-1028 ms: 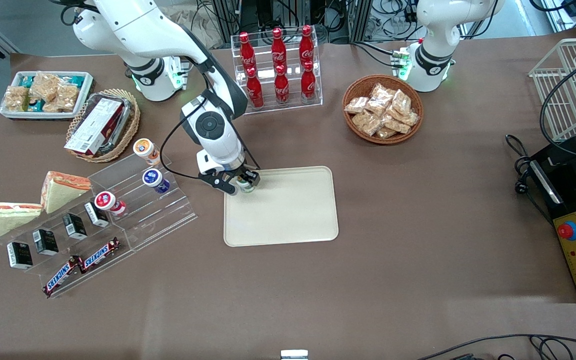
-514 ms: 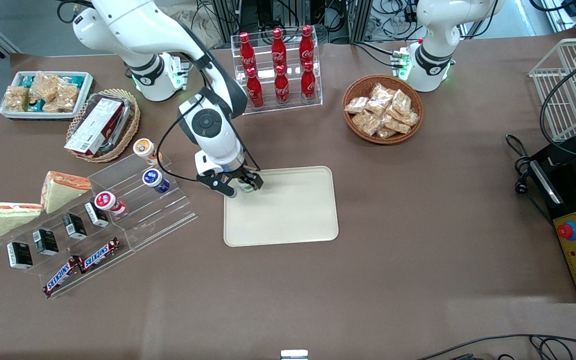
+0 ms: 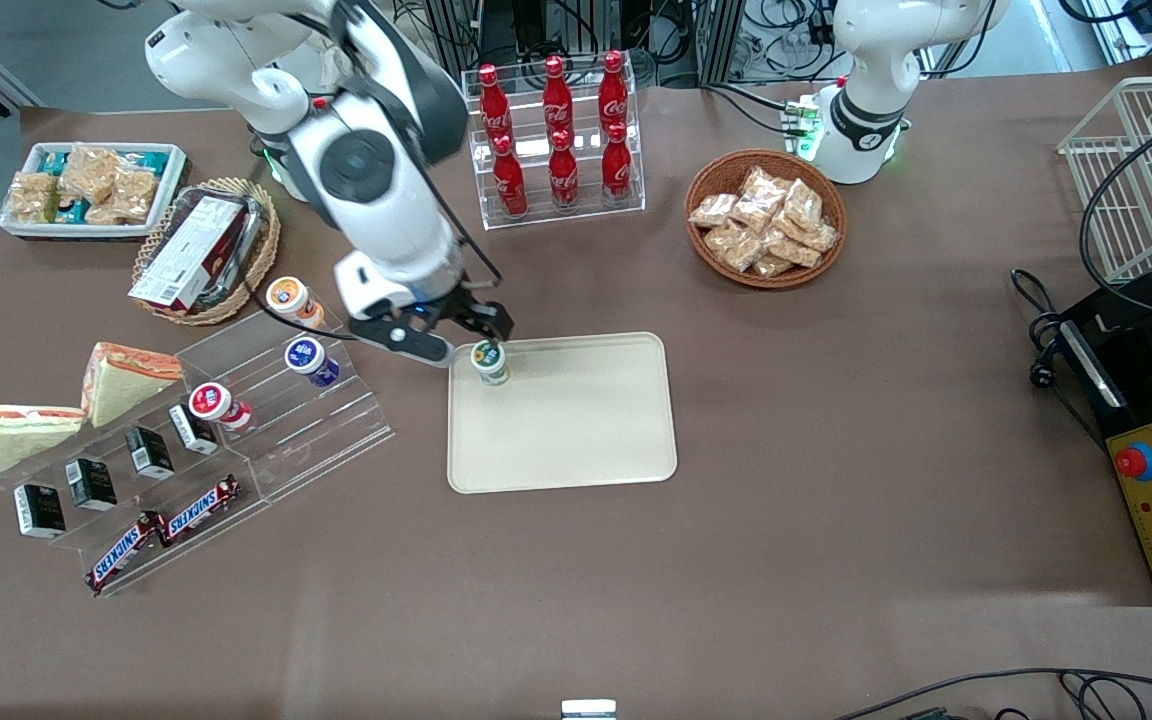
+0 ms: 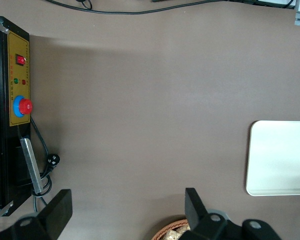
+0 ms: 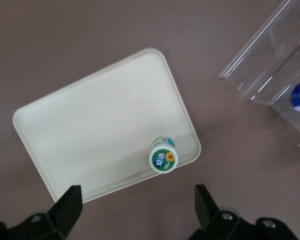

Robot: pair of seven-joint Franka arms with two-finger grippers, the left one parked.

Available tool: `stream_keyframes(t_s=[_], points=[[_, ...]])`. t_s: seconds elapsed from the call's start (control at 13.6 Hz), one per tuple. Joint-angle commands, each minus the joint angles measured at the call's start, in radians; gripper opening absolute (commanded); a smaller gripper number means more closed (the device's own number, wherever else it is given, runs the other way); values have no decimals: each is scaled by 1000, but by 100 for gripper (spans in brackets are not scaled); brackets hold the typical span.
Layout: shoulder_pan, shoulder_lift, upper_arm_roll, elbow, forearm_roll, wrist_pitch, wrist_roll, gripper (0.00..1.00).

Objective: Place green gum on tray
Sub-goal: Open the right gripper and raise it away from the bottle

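Observation:
The green gum [image 3: 489,362] stands upright on the cream tray [image 3: 576,430], close to the tray corner nearest the acrylic stand. Its white lid with the green mark faces up [image 5: 163,158]. My right gripper [image 3: 466,338] hangs open above that corner, raised clear of the bottle, and touches nothing. In the right wrist view the gripper [image 5: 137,200] has its two dark fingers spread wide over brown table, with the gum and the tray [image 5: 90,130] below. The parked arm's wrist view catches one end of the tray [image 4: 282,155].
A stepped acrylic stand [image 3: 266,420] beside the tray holds an orange-lidded bottle [image 3: 288,296], a blue-lidded one [image 3: 306,356] and a red-lidded one [image 3: 211,402]. A rack of cola bottles [image 3: 556,130] and a wicker basket of snack packets [image 3: 766,218] stand farther from the front camera.
The gripper has let go of the green gum, opened and risen. The arm has drawn up and back toward its base. The gum stays standing on the tray.

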Motion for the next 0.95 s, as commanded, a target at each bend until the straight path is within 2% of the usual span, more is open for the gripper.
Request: stream_keyframes(t_s=[0.0,0.15,0.29,0.37,0.59,0.73,0.88], points=[[-120,-57,27,88,-10,-152,-174,100],[-322,-106,126,92,-7,-192,-376,100],[-433,-132,145,89,-13,-202,-550,100],[-459,-142,127,89,-18,-202,-620,100],[-476,-143,-31,98,-45,-233,-877,100],[-484,-139,-82,113,-35,-239,-922,100],[-511,-132,-82,141,-28,-245,-923,100]])
